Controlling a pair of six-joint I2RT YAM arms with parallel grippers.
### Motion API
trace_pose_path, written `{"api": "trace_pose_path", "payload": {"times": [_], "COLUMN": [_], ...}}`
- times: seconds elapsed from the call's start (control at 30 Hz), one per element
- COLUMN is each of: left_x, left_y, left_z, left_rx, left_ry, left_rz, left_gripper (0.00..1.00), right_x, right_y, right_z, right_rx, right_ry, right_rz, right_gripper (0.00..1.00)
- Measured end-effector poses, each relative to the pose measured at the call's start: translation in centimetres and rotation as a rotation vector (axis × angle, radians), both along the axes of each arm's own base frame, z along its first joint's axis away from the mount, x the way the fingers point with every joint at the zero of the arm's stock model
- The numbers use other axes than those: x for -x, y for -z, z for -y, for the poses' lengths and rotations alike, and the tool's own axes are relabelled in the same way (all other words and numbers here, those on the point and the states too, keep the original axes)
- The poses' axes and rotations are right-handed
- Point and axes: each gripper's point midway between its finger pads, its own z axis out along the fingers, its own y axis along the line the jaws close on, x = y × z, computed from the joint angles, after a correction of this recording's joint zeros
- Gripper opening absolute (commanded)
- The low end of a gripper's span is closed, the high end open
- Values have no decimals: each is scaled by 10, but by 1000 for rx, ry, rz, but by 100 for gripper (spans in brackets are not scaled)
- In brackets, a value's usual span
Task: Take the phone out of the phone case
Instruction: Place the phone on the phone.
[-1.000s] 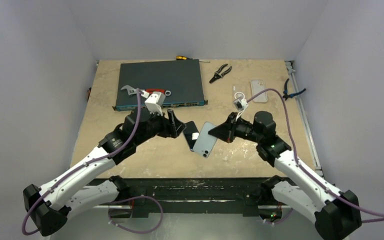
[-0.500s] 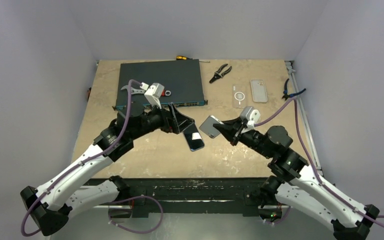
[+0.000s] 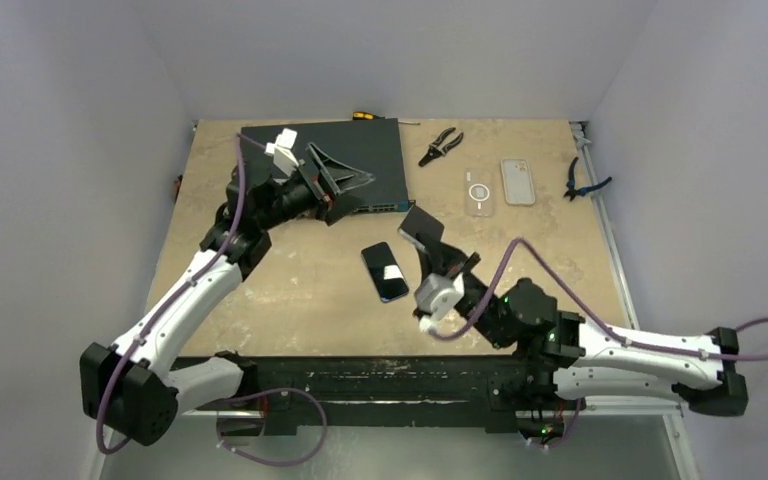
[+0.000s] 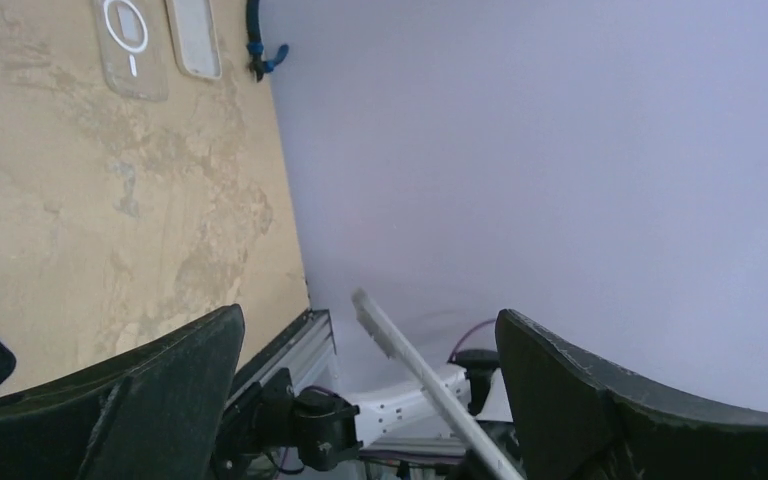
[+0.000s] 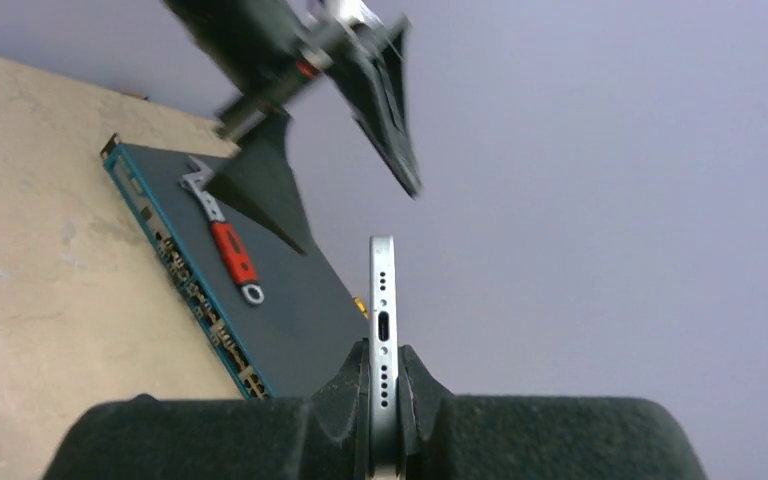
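Right tool (image 5: pixel 383 378) is clamped on the bare phone (image 5: pixel 382 290), held edge-up above the desk (image 3: pixel 290 290); my left tool (image 4: pixel 370 350) stands wide apart, empty. I judge the removal done: a clear case (image 3: pixel 385 271) lies on the desk, apart from the phone.

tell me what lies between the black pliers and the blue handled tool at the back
Two flat things side by side: a clear case with a white ring and a pale case or phone. The top view shows both.
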Motion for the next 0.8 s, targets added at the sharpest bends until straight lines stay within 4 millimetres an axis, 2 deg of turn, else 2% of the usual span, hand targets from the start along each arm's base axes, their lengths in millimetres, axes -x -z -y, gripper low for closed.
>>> {"api": "trace_pose_path", "payload": {"times": [0.07, 0.13, 0.2, 0.3, 0.4, 0.53, 0.63, 0.8], "left_x": [-5, -8, -5, 14, 38, 56, 69, 83], "left_y": [10, 22, 36, 45, 50, 54, 68, 81], "left_z": [8, 18, 30, 49, 63, 63, 60, 64], "left_rx": [16, 18, 11, -7, -45, -52, -58, -64], "left_ry": [45, 94, 155, 255, 354, 407, 426, 470], "left_rz": [-42, -80, -120, -129, -116, -100, -125, -149], "left_gripper": [94, 91, 89, 87, 77, 60, 47, 42], "right_x": [21, 40, 49, 58, 65, 69, 72, 79], "right_y": [2, 13, 26, 49, 59, 57, 60, 74], "right_z": [-12, -22, -27, -31, -32, -32, -35, -42], "right_rx": [51, 122, 195, 314, 383, 404, 421, 466], "right_ry": [-34, -59, -54, -37, -29, -16, -15, -40], "right_rz": [80, 148, 197, 253, 287, 310, 320, 341], "right_gripper": [0, 0, 0, 0, 0, 0, 0, 0]}}
